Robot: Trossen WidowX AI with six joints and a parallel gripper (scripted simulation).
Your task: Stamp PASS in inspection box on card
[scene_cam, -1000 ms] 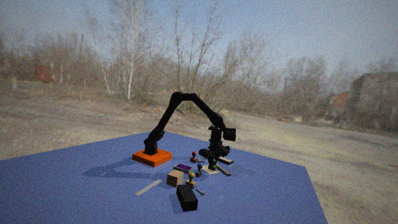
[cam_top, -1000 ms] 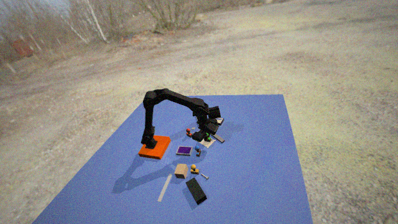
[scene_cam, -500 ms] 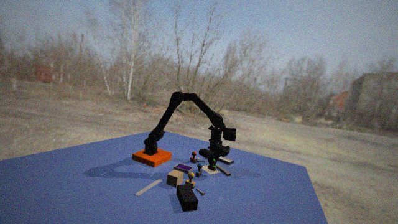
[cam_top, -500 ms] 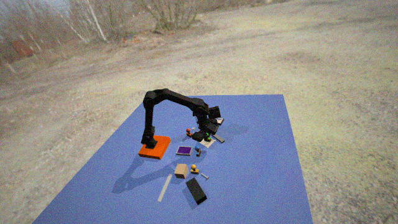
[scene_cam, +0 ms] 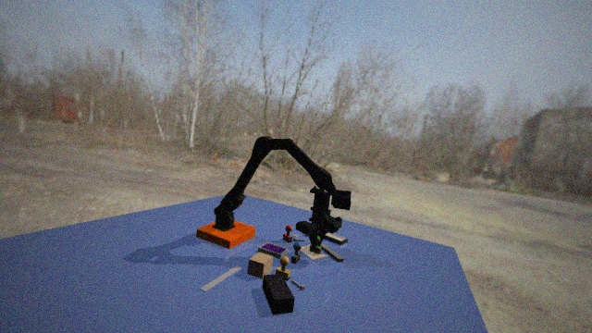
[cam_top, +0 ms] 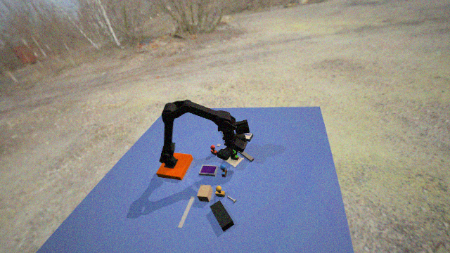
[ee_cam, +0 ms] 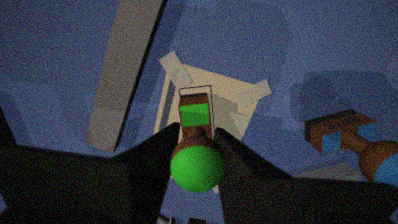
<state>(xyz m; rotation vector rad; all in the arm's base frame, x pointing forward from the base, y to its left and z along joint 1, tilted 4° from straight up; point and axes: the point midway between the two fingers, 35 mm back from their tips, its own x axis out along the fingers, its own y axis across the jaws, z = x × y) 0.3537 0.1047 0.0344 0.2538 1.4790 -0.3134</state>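
Note:
My gripper (cam_top: 234, 154) (scene_cam: 316, 241) (ee_cam: 197, 131) is shut on the green-knobbed stamp (cam_top: 236, 157) (scene_cam: 315, 248) (ee_cam: 197, 168). The stamp's brown base is over the black-outlined box (ee_cam: 212, 110) on the cream card (cam_top: 235, 164) (scene_cam: 307, 252) (ee_cam: 215, 80). It is very low; I cannot tell whether it touches the card. The stamp hides most of the box, and no print is readable. Tape strips hold the card's corners. The purple ink pad (cam_top: 208, 170) (scene_cam: 273, 250) lies nearer the robot base.
A blue-knobbed stamp (cam_top: 223, 169) (scene_cam: 296, 252) (ee_cam: 350, 132) is beside the card. A grey bar (cam_top: 247, 157) (scene_cam: 333, 252) (ee_cam: 122, 75) lies on its other side. Red (cam_top: 213, 149) (scene_cam: 288, 233) and yellow (cam_top: 219, 192) (scene_cam: 283, 269) stamps, a wooden block (cam_top: 204, 193) (scene_cam: 260, 265) and a black block (cam_top: 221, 215) (scene_cam: 278, 294) stand around.

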